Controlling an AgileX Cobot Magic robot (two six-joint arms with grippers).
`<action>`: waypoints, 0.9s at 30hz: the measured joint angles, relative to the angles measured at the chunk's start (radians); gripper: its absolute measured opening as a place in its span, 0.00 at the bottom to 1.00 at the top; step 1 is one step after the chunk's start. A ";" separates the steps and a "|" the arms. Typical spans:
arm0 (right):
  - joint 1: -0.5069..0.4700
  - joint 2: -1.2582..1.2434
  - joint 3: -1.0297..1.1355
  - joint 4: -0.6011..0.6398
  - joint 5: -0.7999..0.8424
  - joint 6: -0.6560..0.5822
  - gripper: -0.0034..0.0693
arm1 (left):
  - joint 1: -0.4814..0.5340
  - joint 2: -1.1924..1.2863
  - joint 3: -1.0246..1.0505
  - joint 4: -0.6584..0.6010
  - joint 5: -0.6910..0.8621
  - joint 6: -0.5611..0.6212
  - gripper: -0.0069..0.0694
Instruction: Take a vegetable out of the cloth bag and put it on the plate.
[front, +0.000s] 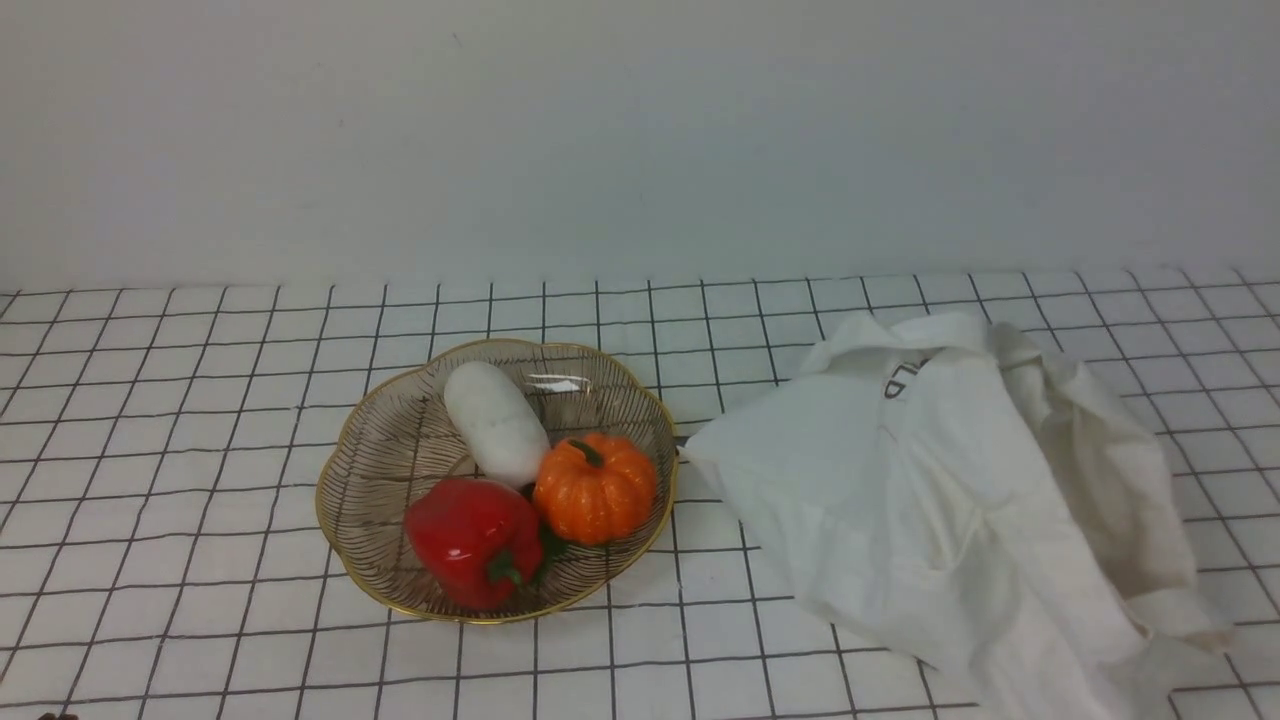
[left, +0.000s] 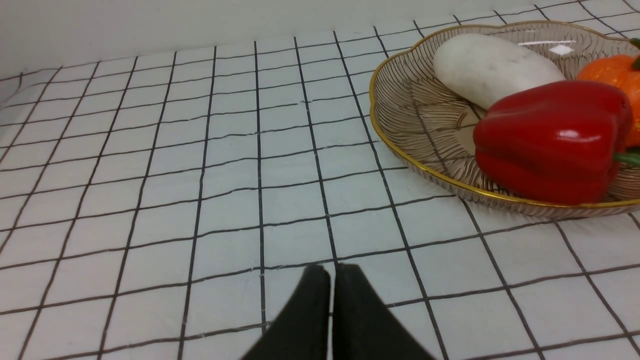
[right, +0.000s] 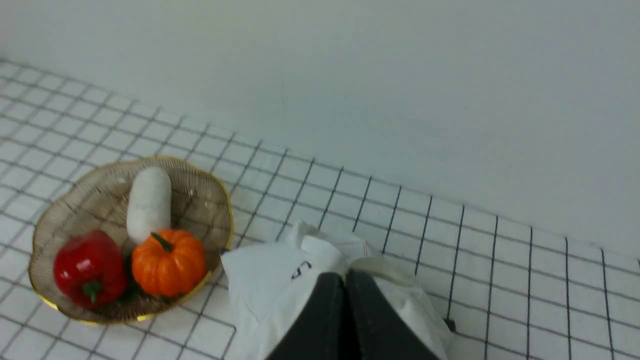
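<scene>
The orange pumpkin (front: 594, 488) with a green stem lies in the ribbed, gold-rimmed glass plate (front: 385, 440), on the side nearest the bag. The white cloth bag (front: 940, 480) lies crumpled on the table to the right of the plate, with a bit of dark print showing. Neither gripper shows in the front view. In the left wrist view my left gripper (left: 331, 270) is shut and empty over bare table, short of the plate (left: 400, 100). In the right wrist view my right gripper (right: 345, 277) is shut and empty above the bag (right: 265, 285), with the pumpkin (right: 168, 262) off to one side.
A glossy red bell pepper (front: 470, 540) and a smooth white oblong vegetable (front: 496, 422) share the plate with the pumpkin. A white cloth with a black grid (front: 200, 450) covers the table. A plain pale wall (front: 640, 130) stands behind.
</scene>
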 joint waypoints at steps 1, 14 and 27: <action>0.000 -0.070 0.050 0.000 -0.061 0.007 0.03 | 0.000 0.000 0.000 0.000 0.000 0.000 0.08; 0.000 -0.711 0.708 -0.043 -0.668 0.162 0.03 | 0.000 0.000 0.000 0.000 0.000 0.000 0.08; 0.000 -0.712 0.732 -0.045 -0.639 0.181 0.03 | 0.000 0.000 0.000 0.000 0.000 0.000 0.08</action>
